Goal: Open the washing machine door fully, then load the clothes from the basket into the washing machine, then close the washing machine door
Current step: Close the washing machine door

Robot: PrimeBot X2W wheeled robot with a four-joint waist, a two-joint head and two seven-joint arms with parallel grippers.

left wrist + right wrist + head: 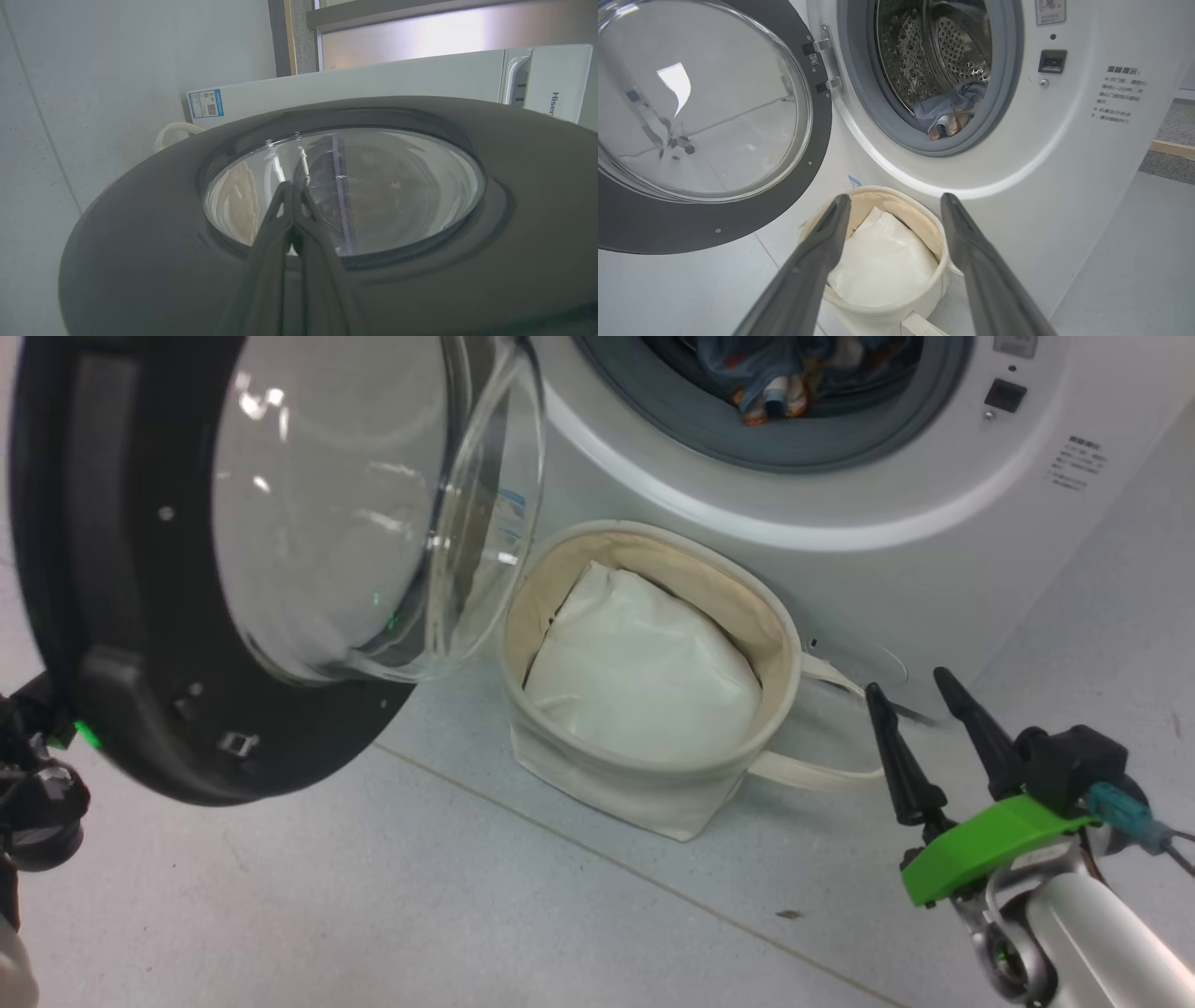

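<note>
closing step: washing machine door (pixel 112 616) stands wide open, load is in.

i find the clothes (pixel 950 109) inside the washing machine (pixel 934 569), bunched low at the grey ring (pixel 896 126); the basket (pixel 653 784) on the floor below holds a white cloth (pixel 644 672). i judge the push should land on the door's black rim, away from the hinge and off the glass, swinging through until it latches, and that the fabric at the lip may get caught. the left gripper (pixel 294 191) is fully closed, empty, laid over the door's outer face; i cannot confirm contact. the right gripper (pixel 904 680) is spread wide, empty, beside the basket.
</note>
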